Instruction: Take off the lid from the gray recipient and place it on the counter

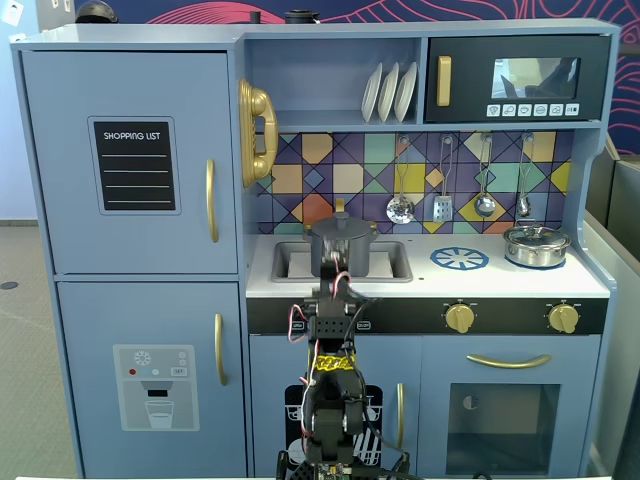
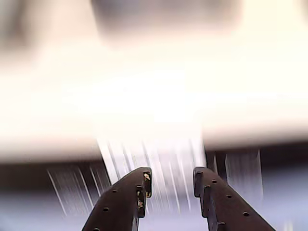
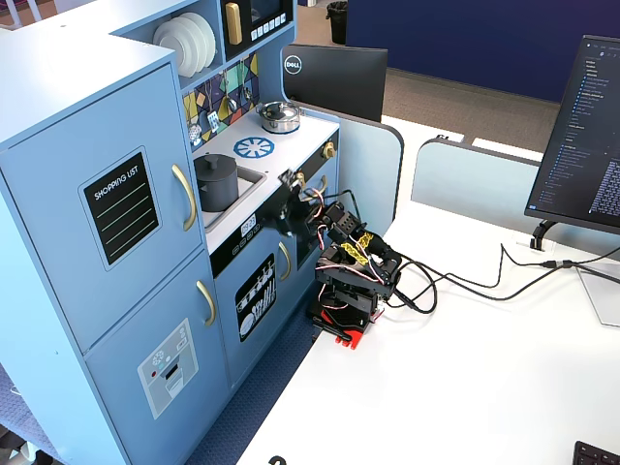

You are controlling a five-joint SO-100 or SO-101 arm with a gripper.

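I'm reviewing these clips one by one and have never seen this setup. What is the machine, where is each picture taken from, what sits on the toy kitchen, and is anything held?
The machine is a small black robot arm standing on a white desk in front of a blue toy kitchen. One fixed view faces the kitchen head-on; the other looks down from the side. The blurred wrist view rides on the arm and shows its gripper with the two fingers apart and nothing between them. On the white counter a gray pot sits in the sink with its lid on. A blue burner ring is printed beside it, and a shiny silver pot stands further right.
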